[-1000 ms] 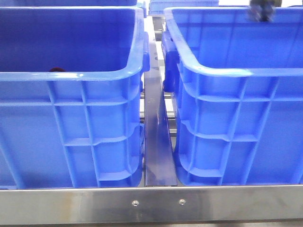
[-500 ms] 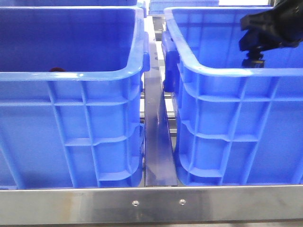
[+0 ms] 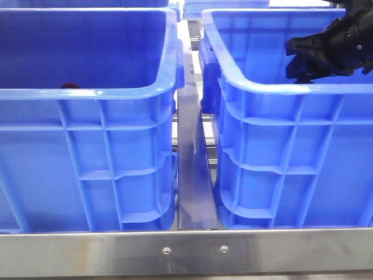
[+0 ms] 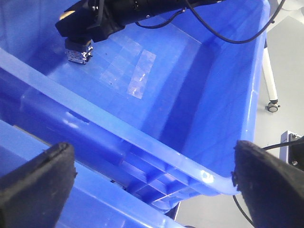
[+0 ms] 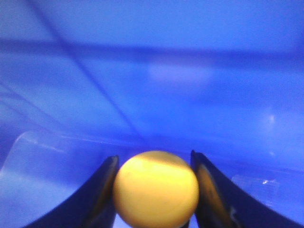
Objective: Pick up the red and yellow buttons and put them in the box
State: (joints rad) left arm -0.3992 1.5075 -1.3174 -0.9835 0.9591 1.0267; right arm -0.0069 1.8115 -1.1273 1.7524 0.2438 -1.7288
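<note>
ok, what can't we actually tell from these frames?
- Red button: front view shows only a dark sliver behind the left crate's rim.
- Right crate's floor: hidden by its front wall in the front view.
- Right gripper: finger bases cut off by the right wrist frame edge below the yellow button.
- Left gripper: blurred.

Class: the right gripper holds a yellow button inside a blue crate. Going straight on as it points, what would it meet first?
Probably the blue crate's inner surface: the right gripper, holding the yellow button, faces only blue plastic; depth is unclear.
</note>
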